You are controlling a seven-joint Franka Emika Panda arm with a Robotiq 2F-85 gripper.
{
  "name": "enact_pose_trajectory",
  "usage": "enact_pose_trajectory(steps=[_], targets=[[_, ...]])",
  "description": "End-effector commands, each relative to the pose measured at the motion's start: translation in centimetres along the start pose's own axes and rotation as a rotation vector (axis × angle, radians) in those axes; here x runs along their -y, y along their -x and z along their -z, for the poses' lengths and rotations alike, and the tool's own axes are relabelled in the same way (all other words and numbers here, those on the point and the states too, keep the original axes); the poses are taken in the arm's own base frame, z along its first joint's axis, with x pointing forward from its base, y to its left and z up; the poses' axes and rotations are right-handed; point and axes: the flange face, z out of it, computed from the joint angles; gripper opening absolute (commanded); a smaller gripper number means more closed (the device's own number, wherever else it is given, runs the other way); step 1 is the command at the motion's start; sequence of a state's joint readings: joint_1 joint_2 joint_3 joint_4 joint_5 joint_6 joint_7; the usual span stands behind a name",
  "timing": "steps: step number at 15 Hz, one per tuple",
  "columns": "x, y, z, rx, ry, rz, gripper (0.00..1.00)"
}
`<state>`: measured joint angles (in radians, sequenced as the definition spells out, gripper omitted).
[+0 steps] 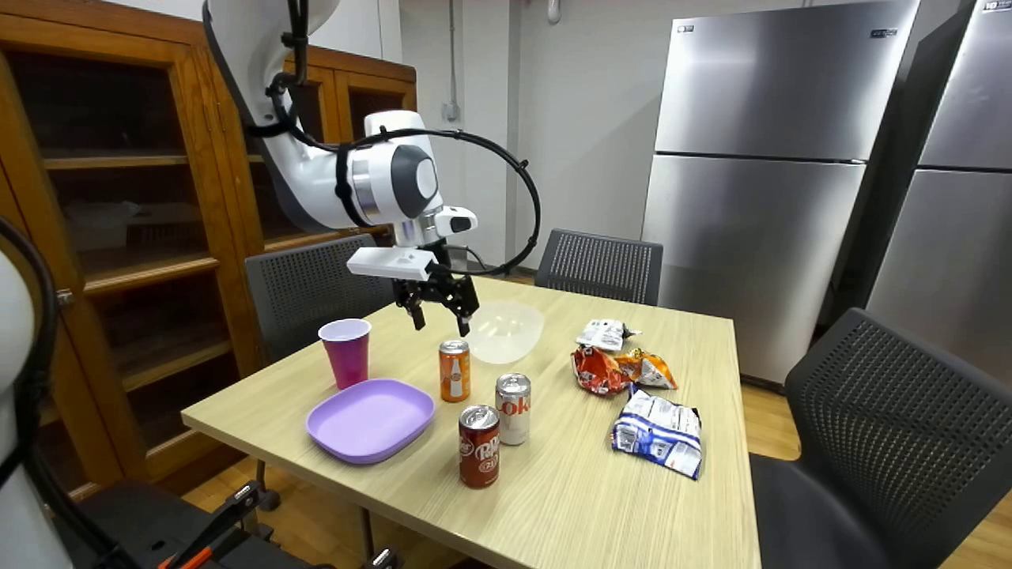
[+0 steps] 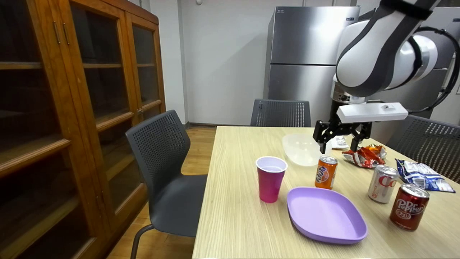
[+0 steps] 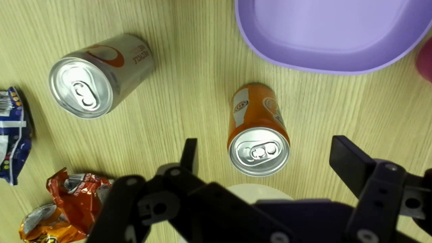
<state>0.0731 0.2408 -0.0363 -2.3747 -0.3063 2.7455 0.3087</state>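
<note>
My gripper (image 1: 441,322) is open and holds nothing. It hangs above the table, and its fingers also show in an exterior view (image 2: 338,146). Nearest is an orange soda can (image 1: 455,371), upright on the table. In the wrist view the can (image 3: 259,135) appears between the two spread fingers (image 3: 265,143), and neither finger touches it. A translucent white bowl (image 1: 506,332) stands behind the can and is partly hidden by the gripper in the wrist view. A silver Coke can (image 3: 101,76) and a dark red Dr Pepper can (image 1: 479,446) stand upright nearby.
A purple plate (image 2: 327,216) and a pink cup (image 2: 270,180) stand near the orange can. Crumpled red and orange snack bags (image 1: 601,370), a white bag (image 1: 605,334) and a blue-white bag (image 1: 658,433) lie across the table. Dark chairs (image 1: 598,265) surround it.
</note>
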Motion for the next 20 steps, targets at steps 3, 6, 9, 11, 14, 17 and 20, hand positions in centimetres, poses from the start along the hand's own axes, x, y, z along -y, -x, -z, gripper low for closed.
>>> enact_pose_trajectory(steps=[3, 6, 9, 11, 14, 17, 20], targets=[[0.7, -2.8, -2.7, 0.009, 0.026, -0.034, 1.0], [1.1, -3.5, -4.1, 0.026, 0.027, -0.033, 1.0], [1.5, -4.0, -5.4, 0.043, 0.022, -0.039, 1.0], [1.7, -4.3, -6.0, 0.049, 0.02, -0.047, 1.0], [1.9, -4.6, -6.7, 0.057, 0.02, -0.054, 1.0], [1.8, -4.7, -7.3, 0.063, 0.019, -0.057, 0.75], [1.7, -4.8, -7.4, 0.064, 0.02, -0.064, 0.58]])
